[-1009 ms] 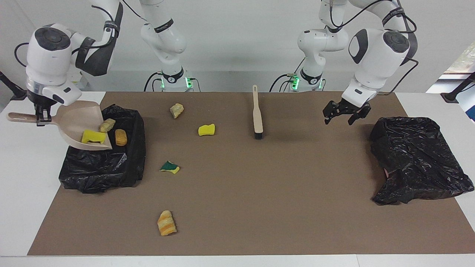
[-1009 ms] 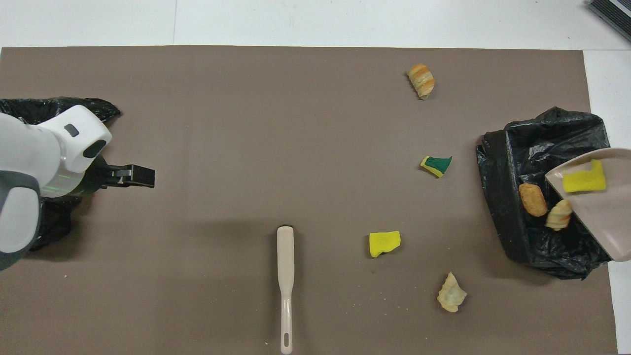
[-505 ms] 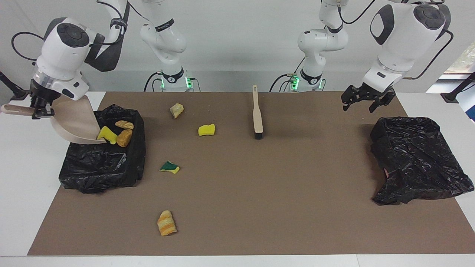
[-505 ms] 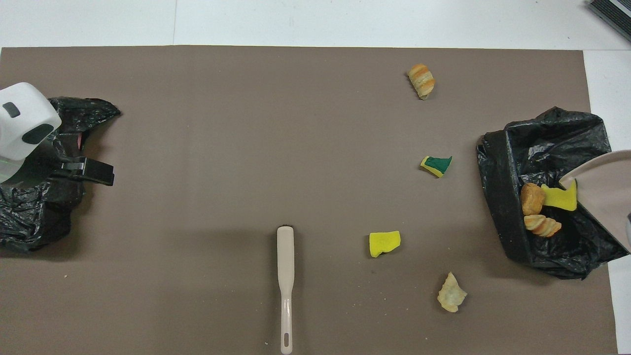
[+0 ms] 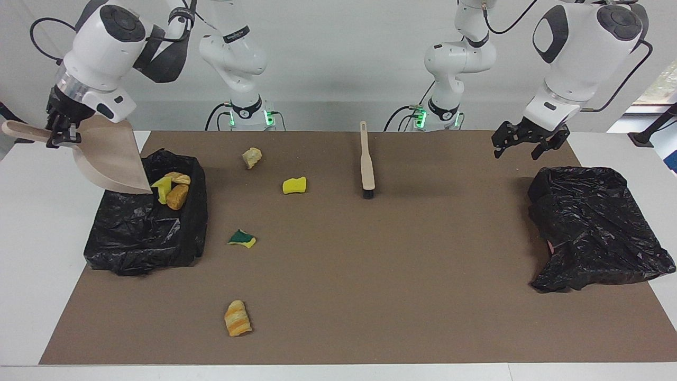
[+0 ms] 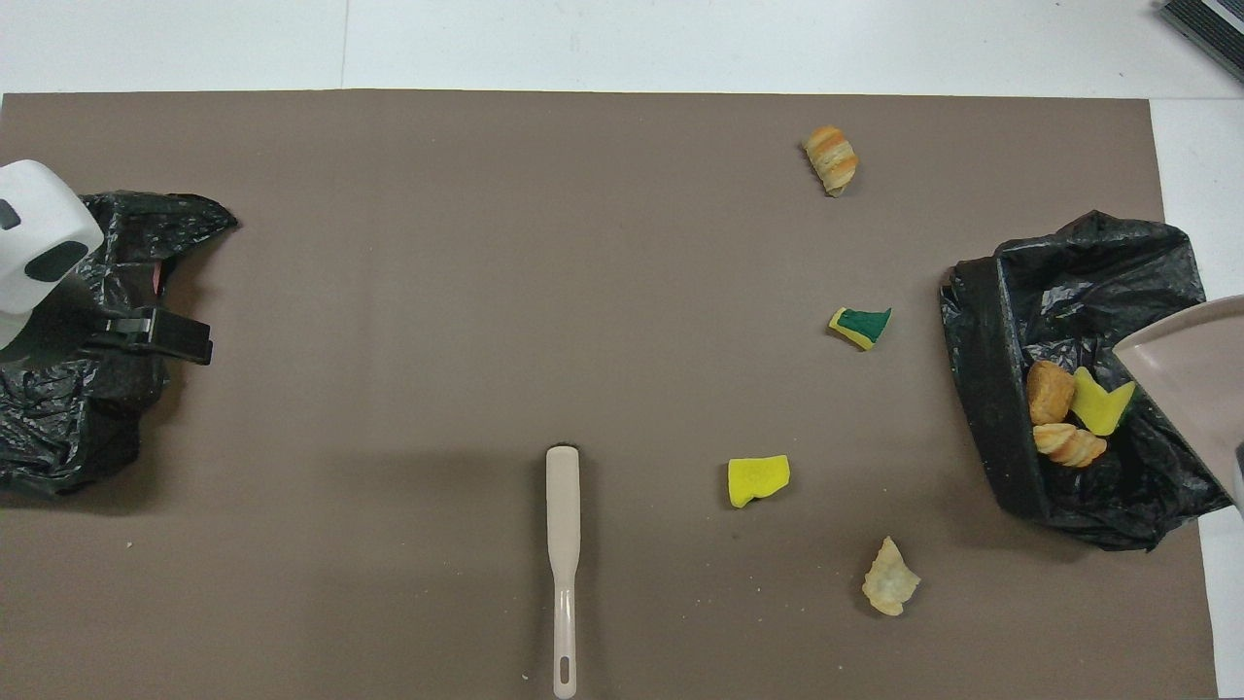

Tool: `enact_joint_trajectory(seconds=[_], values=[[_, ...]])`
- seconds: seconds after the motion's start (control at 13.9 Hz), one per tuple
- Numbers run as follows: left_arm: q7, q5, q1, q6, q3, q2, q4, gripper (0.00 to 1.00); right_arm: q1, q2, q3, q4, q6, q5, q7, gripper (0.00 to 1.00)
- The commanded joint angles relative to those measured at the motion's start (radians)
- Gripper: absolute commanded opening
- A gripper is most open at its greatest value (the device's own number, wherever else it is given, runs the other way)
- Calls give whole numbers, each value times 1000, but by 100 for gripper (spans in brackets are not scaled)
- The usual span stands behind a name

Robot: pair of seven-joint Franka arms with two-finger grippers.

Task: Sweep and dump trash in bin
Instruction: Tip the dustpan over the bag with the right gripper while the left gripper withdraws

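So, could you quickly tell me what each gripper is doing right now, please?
Left gripper: open, empty, up over the table near the crumpled black bag.
Right gripper: shut on the dustpan handle, tilting it over the bin.

You find no legible text, label, brand, number or sign anywhere here. The dark bands on the arms' upper links [image 5: 236, 35] carry pale lettering, but you cannot read it. The round badges at the arm bases [image 5: 243, 112], just beside the green lights, show a mark you cannot make out either. The brush [image 5: 366, 161], lying nearer the robots than the mat's middle, bears no marking you can read.
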Motion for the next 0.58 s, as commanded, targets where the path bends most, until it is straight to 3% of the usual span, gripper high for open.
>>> enact_joint_trajectory(seconds=[0.0,0.22,0.5], values=[[10,17,13,-11,-9,9,19,100,47,-4,8,34,-98,-7,124,0],[10,17,13,-11,-9,9,19,100,95,3,15,62,-145,2,253,0],[11,17,1,-9,-8,11,18,100,112,9,24,65,-145,263,514,0]])
